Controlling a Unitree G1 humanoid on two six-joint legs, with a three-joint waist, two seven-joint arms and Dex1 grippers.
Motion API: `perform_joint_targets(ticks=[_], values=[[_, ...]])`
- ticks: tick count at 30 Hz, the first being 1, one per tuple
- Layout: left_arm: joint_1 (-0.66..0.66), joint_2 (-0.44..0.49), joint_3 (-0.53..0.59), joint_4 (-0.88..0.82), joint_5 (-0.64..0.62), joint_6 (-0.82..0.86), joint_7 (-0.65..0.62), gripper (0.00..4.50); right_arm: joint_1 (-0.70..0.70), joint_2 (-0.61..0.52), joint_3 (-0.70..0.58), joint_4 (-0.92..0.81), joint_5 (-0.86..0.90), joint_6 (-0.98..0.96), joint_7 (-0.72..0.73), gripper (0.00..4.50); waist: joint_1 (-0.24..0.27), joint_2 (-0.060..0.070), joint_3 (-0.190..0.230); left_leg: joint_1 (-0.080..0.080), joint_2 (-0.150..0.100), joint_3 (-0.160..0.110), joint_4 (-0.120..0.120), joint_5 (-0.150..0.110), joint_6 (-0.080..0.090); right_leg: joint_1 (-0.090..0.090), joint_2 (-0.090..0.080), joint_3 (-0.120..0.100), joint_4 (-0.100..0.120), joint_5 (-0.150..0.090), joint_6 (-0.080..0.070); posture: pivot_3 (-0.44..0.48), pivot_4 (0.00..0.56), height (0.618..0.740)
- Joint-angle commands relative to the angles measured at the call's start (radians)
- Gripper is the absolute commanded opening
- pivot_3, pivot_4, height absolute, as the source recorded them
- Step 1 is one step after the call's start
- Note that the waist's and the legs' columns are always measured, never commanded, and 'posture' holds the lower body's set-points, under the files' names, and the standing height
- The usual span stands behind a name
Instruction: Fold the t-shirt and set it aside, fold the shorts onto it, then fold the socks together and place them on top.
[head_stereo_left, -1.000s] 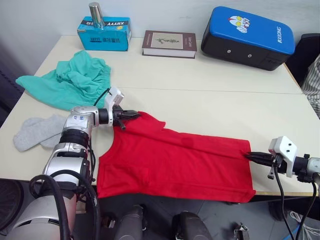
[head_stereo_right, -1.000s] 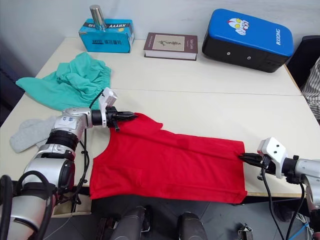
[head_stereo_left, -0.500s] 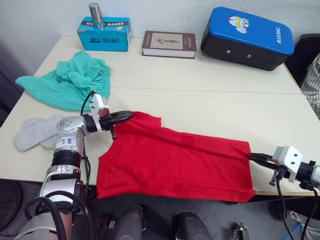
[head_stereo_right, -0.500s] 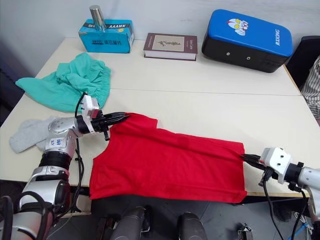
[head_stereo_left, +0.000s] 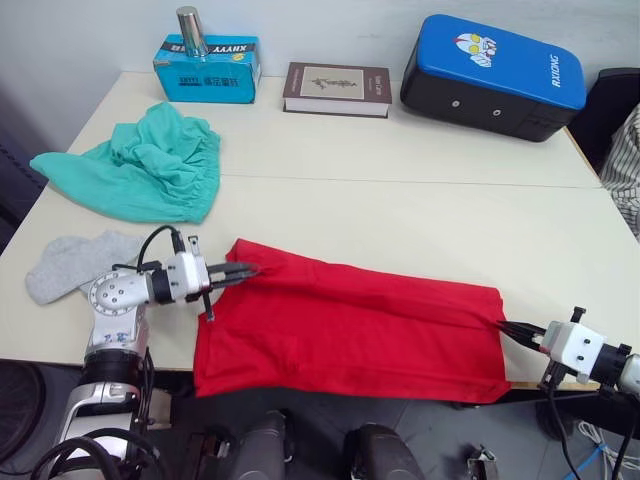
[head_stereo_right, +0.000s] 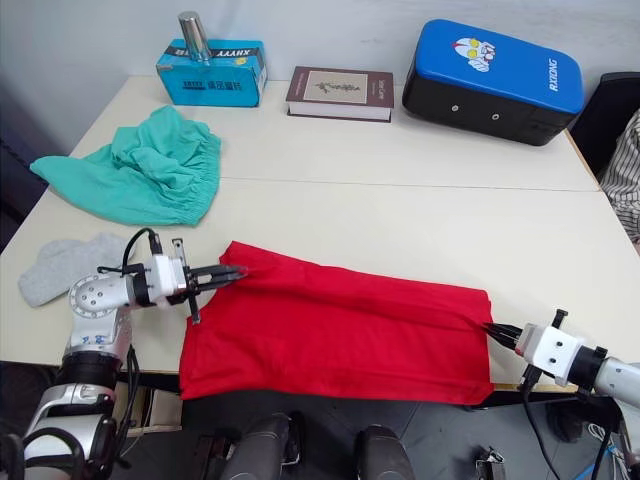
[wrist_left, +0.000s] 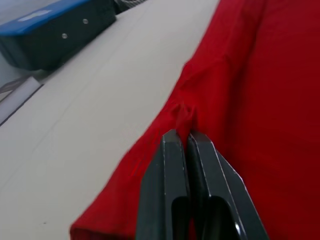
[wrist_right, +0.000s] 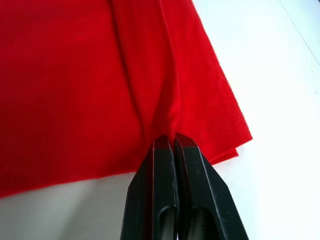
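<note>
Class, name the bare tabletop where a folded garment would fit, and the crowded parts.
Bare: between the t-shirt, the book and the blue case. Crowded: the left, with shorts and socks; the tissue box corner.

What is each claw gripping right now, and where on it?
Both hold the bright red cloth t-shirt: the left claw pinches its far edge at the left end, the right claw its far edge at the right end.

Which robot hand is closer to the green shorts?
Left. The left gripper pinches the t-shirt just below the shorts; the right gripper holds the shirt's far end.
</note>
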Motion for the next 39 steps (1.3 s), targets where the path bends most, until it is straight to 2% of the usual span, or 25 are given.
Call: perform_joint_targets(ticks=[1, 4, 8, 9, 12, 15, 19, 20, 24, 27, 28, 30, 37, 39], values=[[0.005, 0.030, -0.031, -0.002, 0.029, -0.106, -0.001, 0.00, -0.003, -0.006, 0.014, 0.029, -0.011, -0.046, -0.013, 0.01, 0.000, 0.000, 0.000, 0.000, 0.000, 0.000, 0.000, 0.000, 0.000, 0.000, 0.000, 0.000, 0.000, 0.000, 0.000, 0.000, 0.150, 0.740], [0.006, 0.047, -0.060, 0.024, 0.023, -0.126, -0.022, 0.00, -0.003, -0.011, 0.036, 0.048, -0.021, -0.057, -0.015, 0.01, 0.000, 0.000, 0.000, 0.000, 0.000, 0.000, 0.000, -0.001, 0.001, 0.000, 0.000, 0.000, 0.000, 0.000, 0.000, 0.000, 0.150, 0.740], [0.009, 0.060, -0.083, 0.030, -0.003, -0.116, -0.050, 1.03, 0.014, -0.009, 0.041, 0.017, 0.041, 0.003, 0.008, 0.00, -0.001, 0.000, 0.000, 0.000, 0.000, 0.000, 0.000, -0.001, 0.001, 0.000, 0.000, 0.000, 0.000, 0.000, 0.000, 0.000, 0.150, 0.740], [0.011, 0.063, -0.085, 0.029, -0.007, -0.114, -0.054, 1.32, 0.021, -0.011, 0.039, 0.003, 0.059, 0.016, 0.019, 0.19, 0.000, 0.000, 0.000, 0.000, 0.000, 0.000, 0.000, -0.001, 0.001, 0.000, 0.000, 0.000, 0.000, 0.000, 0.000, 0.000, 0.150, 0.740], [0.016, 0.077, -0.087, 0.023, -0.025, -0.108, -0.072, 2.22, 0.041, -0.023, 0.034, -0.032, 0.097, 0.039, 0.053, 0.95, 0.000, 0.000, 0.000, 0.000, 0.000, 0.000, 0.000, -0.001, 0.002, 0.000, 0.000, 0.000, 0.000, 0.000, 0.000, 0.000, 0.150, 0.740], [0.027, 0.097, -0.079, 0.000, -0.068, -0.030, -0.097, 3.18, 0.076, -0.040, 0.019, -0.091, 0.164, 0.118, 0.100, 1.97, 0.000, 0.001, 0.000, 0.000, 0.000, 0.000, 0.000, -0.002, 0.003, 0.000, 0.000, 0.000, 0.000, 0.000, 0.000, 0.000, 0.150, 0.740], [0.075, 0.180, -0.074, -0.138, -0.182, 0.256, -0.186, 4.48, 0.221, -0.119, -0.022, -0.286, 0.315, 0.376, 0.197, 3.34, -0.001, 0.001, 0.000, 0.000, 0.000, -0.001, -0.002, -0.004, 0.005, 0.000, -0.001, 0.000, 0.000, 0.000, 0.000, 0.000, 0.150, 0.740], [0.093, 0.208, -0.076, -0.183, -0.204, 0.328, -0.209, 4.50, 0.248, -0.138, -0.044, -0.330, 0.349, 0.438, 0.205, 3.65, -0.001, 0.001, 0.000, 0.000, 0.000, -0.001, -0.003, -0.004, 0.005, 0.000, -0.001, 0.000, 0.000, 0.000, 0.000, 0.000, 0.150, 0.740], [0.138, 0.283, -0.068, -0.304, -0.269, 0.536, -0.247, 4.50, 0.303, -0.207, -0.134, -0.425, 0.424, 0.630, 0.241, 3.65, -0.011, 0.003, -0.001, 0.000, 0.000, -0.001, -0.005, -0.006, 0.007, 0.001, -0.001, 0.001, -0.004, -0.001, -0.001, 0.000, 0.150, 0.740], [0.100, 0.261, -0.042, -0.314, -0.289, 0.610, -0.180, 3.88, 0.237, -0.209, -0.154, -0.428, 0.448, 0.711, 0.221, 3.69, -0.015, 0.003, -0.001, 0.000, 0.000, -0.001, -0.005, -0.006, 0.007, 0.001, -0.001, 0.001, -0.005, -0.001, -0.001, 0.000, 0.150, 0.740], [0.063, 0.232, -0.034, -0.302, -0.291, 0.635, -0.132, 3.57, 0.178, -0.203, -0.141, -0.413, 0.443, 0.720, 0.207, 3.52, -0.016, 0.003, -0.001, 0.000, 0.000, -0.001, -0.005, -0.006, 0.007, 0.001, -0.001, 0.001, -0.005, -0.001, -0.001, 0.000, 0.150, 0.740], [0.002, 0.189, -0.036, -0.277, -0.266, 0.667, -0.061, 2.95, 0.075, -0.192, -0.109, -0.392, 0.419, 0.738, 0.184, 3.10, -0.016, 0.003, -0.001, 0.000, 0.000, -0.001, -0.005, -0.006, 0.007, 0.000, -0.001, 0.001, -0.004, -0.001, -0.001, 0.000, 0.150, 0.740], [-0.156, 0.069, -0.100, -0.133, -0.093, 0.616, 0.100, 0.63, -0.103, -0.086, 0.033, -0.384, 0.314, 0.718, 0.140, 0.60, -0.015, 0.002, -0.001, 0.000, 0.000, -0.001, -0.003, -0.003, 0.001, 0.000, 0.000, -0.001, -0.001, 0.001, 0.002, 0.000, 0.150, 0.740], [-0.196, 0.045, -0.121, -0.071, -0.043, 0.586, 0.130, 0.03, -0.140, -0.049, 0.075, -0.375, 0.278, 0.703, 0.127, 0.01, -0.015, 0.002, -0.001, -0.001, 0.000, -0.001, -0.002, -0.003, 0.001, -0.001, 0.000, -0.002, -0.001, 0.002, 0.003, 0.000, 0.150, 0.740]])
